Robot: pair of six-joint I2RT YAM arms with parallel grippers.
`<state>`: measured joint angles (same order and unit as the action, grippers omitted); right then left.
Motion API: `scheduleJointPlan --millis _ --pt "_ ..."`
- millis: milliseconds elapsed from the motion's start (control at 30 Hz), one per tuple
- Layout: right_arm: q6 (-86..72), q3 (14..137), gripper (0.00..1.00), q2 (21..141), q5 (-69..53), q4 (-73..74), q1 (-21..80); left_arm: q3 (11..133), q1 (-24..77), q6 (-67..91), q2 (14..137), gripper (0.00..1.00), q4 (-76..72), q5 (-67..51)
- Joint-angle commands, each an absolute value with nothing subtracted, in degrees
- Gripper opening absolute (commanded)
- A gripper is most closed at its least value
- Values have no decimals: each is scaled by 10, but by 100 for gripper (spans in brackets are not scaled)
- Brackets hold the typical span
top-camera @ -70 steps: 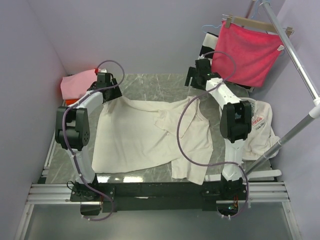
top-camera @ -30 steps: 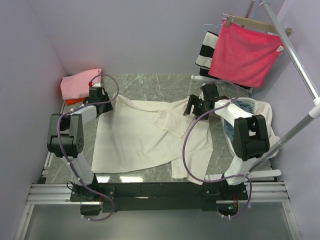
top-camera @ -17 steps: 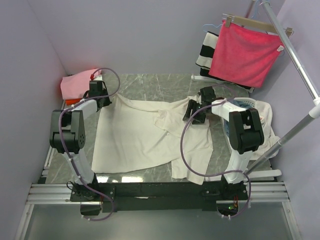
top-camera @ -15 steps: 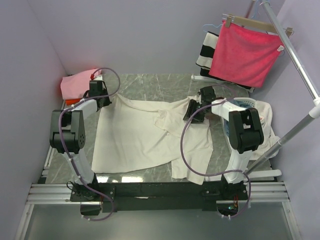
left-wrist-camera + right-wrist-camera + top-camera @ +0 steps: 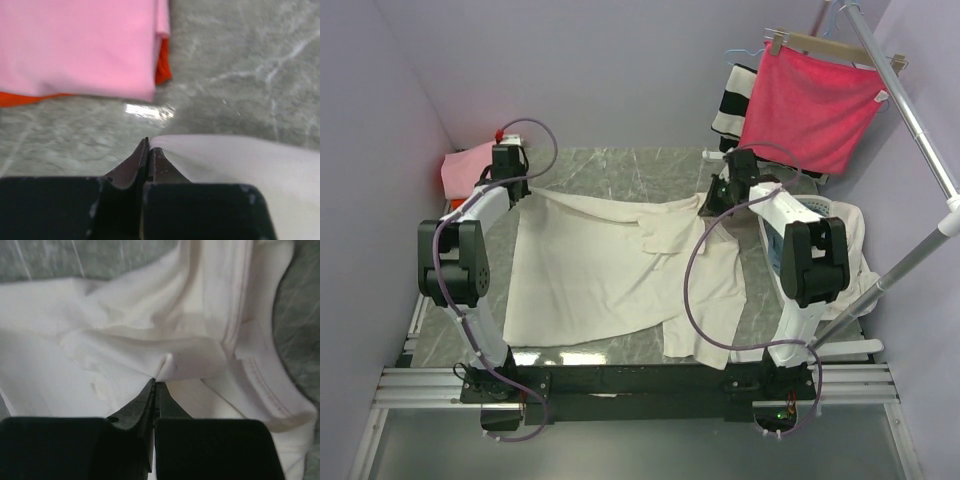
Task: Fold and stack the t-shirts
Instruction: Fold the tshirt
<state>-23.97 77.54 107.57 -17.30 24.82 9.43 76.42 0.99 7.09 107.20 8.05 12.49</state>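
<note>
Both my hands have just shut. My left hand pinches the cream tee at its 10 o'clock corner; my right hand pinches a fold at 2 o'clock. The tee lies spread mid-tabletop, so I judge the far edge ready for stretching flat.

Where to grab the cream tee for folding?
Probably its far edge, at both ends, coming in low from the near side. The cream tee lies flat, so only edges and raised folds offer a pinch: left fingers hold the far-left corner, right fingers a fold at far right.
</note>
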Motion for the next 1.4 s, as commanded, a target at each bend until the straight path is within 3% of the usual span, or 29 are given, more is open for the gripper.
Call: scheduleJointPlan --millis 0,100,333,533,867,1367 --pt "-229 841 0 1042 -145 267 62 806 1 6 1046 1 79 195" --pt "-238 863 0 1047 -167 264 34 826 -17 -34 1056 1 75 234" --pt "-258 947 0 1113 -259 275 3 904 -28 -33 1114 1 134 195" --pt "-270 954 0 1111 -351 273 -18 881 -5 -4 1092 1 155 172" --pt "-287 812 0 990 -358 260 -16 831 105 75 1032 1 266 270" --pt "-292 676 0 880 -260 270 -16 691 98 188 937 1 369 358"
